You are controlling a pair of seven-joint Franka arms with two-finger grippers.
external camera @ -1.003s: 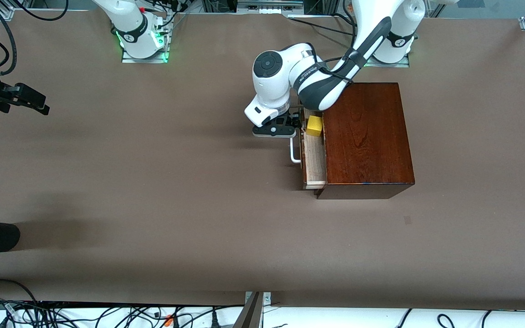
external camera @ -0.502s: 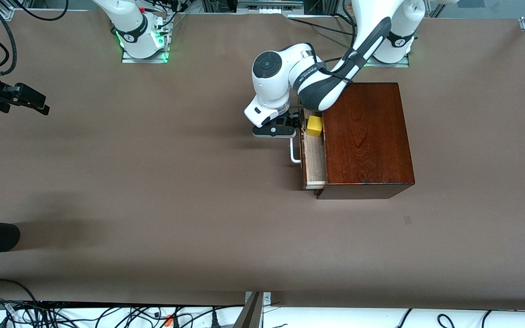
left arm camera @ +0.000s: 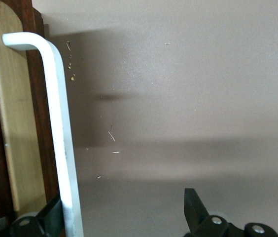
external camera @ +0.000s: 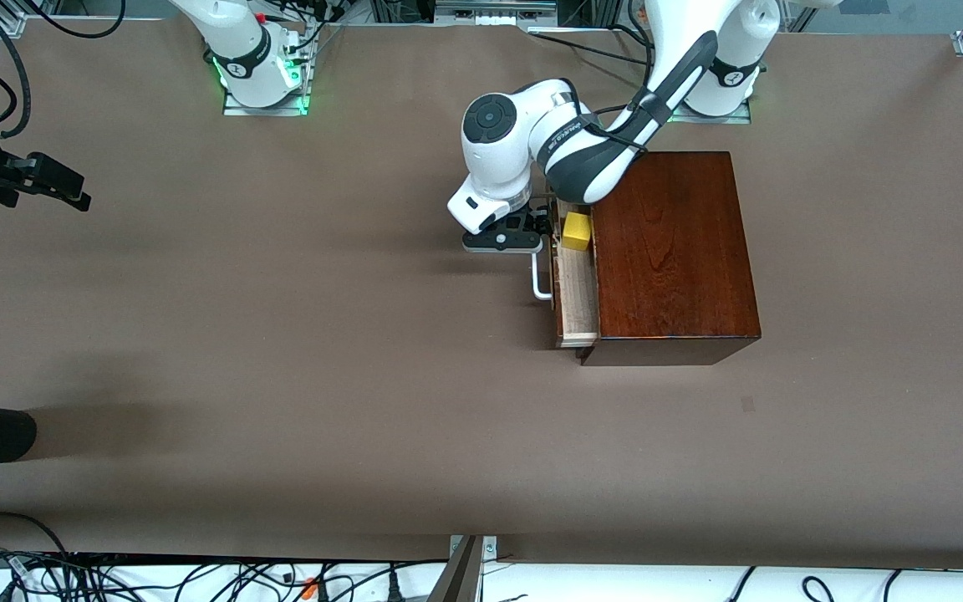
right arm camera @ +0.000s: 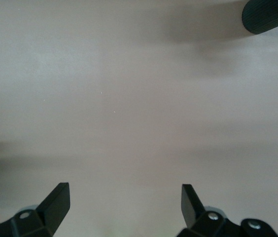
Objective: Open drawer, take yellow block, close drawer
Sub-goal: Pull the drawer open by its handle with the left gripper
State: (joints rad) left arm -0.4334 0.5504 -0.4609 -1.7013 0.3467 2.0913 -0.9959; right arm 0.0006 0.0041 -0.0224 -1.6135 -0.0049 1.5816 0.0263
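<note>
You had the drawer (external camera: 578,288), a pale light-wood tray with a dark reddish-brown front, pulled partway out of the dark reddish-brown wooden box (external camera: 672,251) toward the right arm's end of the table. The small bright-yellow cube, the yellow block (external camera: 577,231), sat inside that drawer at the end farther from the front camera, just beside the box's edge.

Your left gripper (external camera: 523,238) was down at the drawer front, at the end of the white U-shaped bar handle (left arm camera: 55,123) nearest the block. In the left wrist view its black fingers (left arm camera: 195,210) stood spread wide apart; one fingertip lay at the handle's bar on the drawer side, the other over bare table well clear of it, so the jaws were not clamped on the bar. I cannot tell whether the near fingertip actually touched the bar.

Your right gripper (external camera: 59,188) waited well apart from the box, out at the right arm's end of the brown table (external camera: 281,334), hanging over bare surface. Its fingers (right arm camera: 55,200) were spread fully and held nothing. A black ribbed cylinder (right arm camera: 269,16) showed at the corner of the right wrist view.
</note>
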